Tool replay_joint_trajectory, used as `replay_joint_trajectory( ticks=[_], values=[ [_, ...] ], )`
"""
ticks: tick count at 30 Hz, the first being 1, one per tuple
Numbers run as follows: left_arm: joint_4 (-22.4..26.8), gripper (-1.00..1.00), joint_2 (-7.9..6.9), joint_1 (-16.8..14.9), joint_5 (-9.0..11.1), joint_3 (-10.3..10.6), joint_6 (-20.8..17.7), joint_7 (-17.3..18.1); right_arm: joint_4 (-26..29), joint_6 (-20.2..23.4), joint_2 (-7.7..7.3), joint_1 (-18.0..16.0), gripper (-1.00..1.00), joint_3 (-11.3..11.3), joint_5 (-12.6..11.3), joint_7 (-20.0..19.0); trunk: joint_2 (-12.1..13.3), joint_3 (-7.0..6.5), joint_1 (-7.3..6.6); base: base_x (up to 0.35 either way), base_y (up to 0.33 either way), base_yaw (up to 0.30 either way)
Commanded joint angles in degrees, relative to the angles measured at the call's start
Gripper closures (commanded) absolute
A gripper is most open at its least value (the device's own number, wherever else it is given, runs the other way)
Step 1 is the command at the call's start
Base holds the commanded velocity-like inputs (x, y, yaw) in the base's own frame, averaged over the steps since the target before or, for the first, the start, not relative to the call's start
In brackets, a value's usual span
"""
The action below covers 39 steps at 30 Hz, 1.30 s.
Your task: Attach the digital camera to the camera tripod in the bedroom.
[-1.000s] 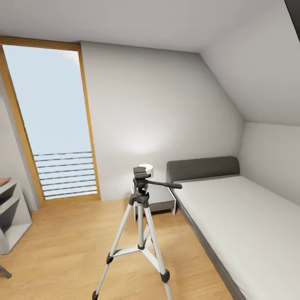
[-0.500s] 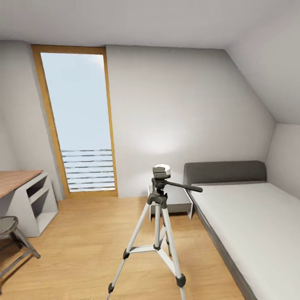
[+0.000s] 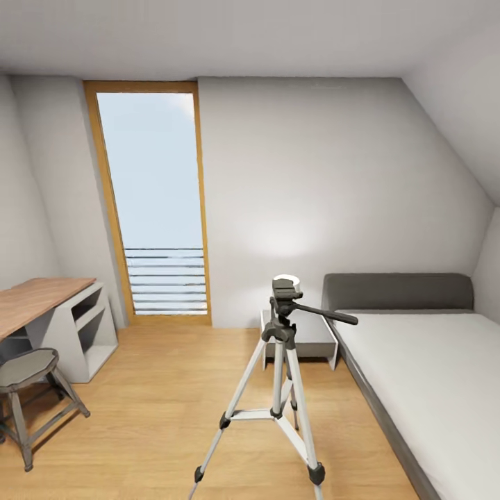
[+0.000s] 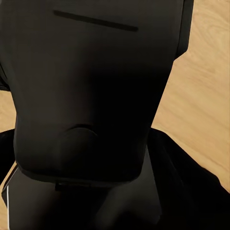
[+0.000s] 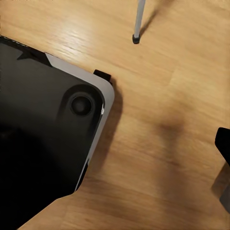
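Swinging left, my head view has brought a desk [image 3: 42,298] and stool [image 3: 28,368] in at 9 o'clock while the tripod [image 3: 281,389] stands at 6 o'clock beside the bed [image 3: 430,375], camera unseen, my claws' state impossible to tell.

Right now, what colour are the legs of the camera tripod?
Silver-grey, with black joints and feet; the camera tripod shows best in the head view.

No text, label, brand, number or sign can be read in any of the views.
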State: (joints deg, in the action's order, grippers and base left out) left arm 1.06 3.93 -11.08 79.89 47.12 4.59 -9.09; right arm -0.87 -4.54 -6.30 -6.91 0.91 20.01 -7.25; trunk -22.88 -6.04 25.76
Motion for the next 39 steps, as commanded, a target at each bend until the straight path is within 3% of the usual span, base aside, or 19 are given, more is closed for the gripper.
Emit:
replay_joint_trajectory(
  ticks=[1, 6, 17, 39],
  values=[
    [0.1, 1.00, 0.01, 0.0, 0.4, 0.5, 0.1, -0.1, -0.1, -0.3, 0.00, 0.0, -1.00, 0.1, 0.2, -0.1, 0.0, 0.02, 0.02, 0.007, 0.000, 0.020],
    [0.1, 1.00, 0.02, 0.0, -0.1, 0.6, 0.0, 0.0, -0.1, -0.4, -0.01, -0.1, -1.00, 0.1, 0.2, -0.1, 0.0, 0.02, 0.02, 0.098, -0.041, 0.010],
    [0.1, 1.00, 0.10, 0.0, -3.6, 0.7, 0.0, 0.1, -0.1, -0.4, -0.04, 0.0, -1.00, 0.1, 0.2, -0.1, 0.0, 0.02, 0.02, 0.222, -0.134, 0.001],
    [0.1, 1.00, 0.11, 0.0, -4.1, 0.6, 0.1, 0.0, -0.1, -0.3, -0.06, 0.0, -1.00, 0.1, 0.1, -0.1, 0.0, 0.02, 0.02, 0.025, -0.016, 0.000]
  ],
)
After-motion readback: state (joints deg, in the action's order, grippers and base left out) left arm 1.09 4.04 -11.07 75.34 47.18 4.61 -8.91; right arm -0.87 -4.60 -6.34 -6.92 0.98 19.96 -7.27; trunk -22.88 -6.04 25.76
